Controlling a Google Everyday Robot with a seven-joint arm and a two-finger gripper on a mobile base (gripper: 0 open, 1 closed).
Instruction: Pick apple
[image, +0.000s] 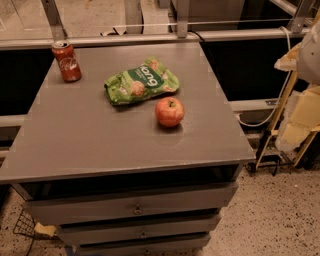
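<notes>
Apple (169, 111) rests on cabinet top (100, 145); end effector partly in view at the right edge.

Only a sliver of the robot shows at the right edge of the view: a rounded pale grey-white arm shell (313, 50) above the blocky cream-yellow tool (304, 117), which has flat, soft-edged faces and is cut off by the frame.

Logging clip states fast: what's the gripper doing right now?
Gripper: partly in view at the right edge; open and still. The apple sits free on the cabinet top.
</notes>
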